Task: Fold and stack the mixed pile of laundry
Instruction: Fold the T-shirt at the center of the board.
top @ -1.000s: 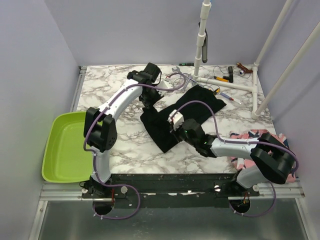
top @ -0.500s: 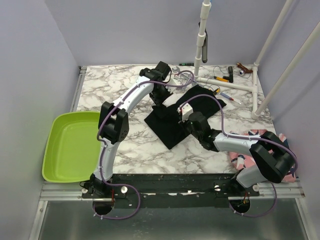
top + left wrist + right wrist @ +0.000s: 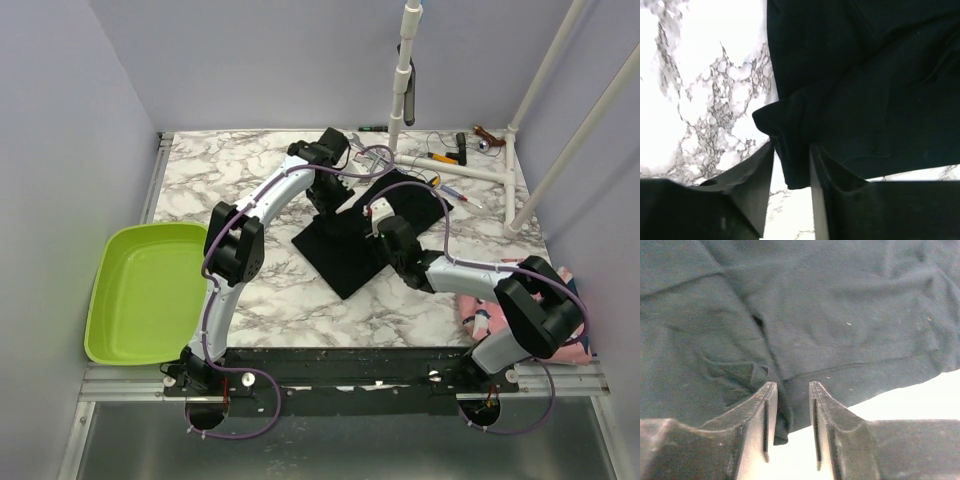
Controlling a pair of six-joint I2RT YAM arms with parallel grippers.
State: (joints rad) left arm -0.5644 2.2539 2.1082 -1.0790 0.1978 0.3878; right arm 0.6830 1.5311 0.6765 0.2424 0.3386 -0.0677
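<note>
My left gripper [image 3: 790, 150] is letting go of the large plain black cloth garment [image 3: 335, 255]. In my left wrist view a rolled edge of the black cloth fills the narrow gap between the two dark fingers, and white, grey-veined marble shows to the left of it and below it. My right gripper [image 3: 790, 387] is also letting go of this garment. Its fingers stand close together with a small fold of the hem hanging between them, and a pale strip of table shows under the hem.

From above, my left arm reaches to the far middle of the marble-patterned table [image 3: 200, 180] and lets go of the garment at its far left edge. My right arm stretches leftward across the table and meets the cloth near its middle, just beside my left gripper. The black garment lies mostly flat as a slanted shape, with one corner pointing toward my bases and its far right corner near the foot of the white plastic pipe frame [image 3: 405, 80].

The pink cloth garment with dark shark print [image 3: 480, 320] lies bunched at the near right edge of the table, partly under my right arm and well apart from the black one. The lime green plastic basin [image 3: 140, 300] sits off the table's near left corner. A few small hand tools [image 3: 445, 157] lie along the far edge.
</note>
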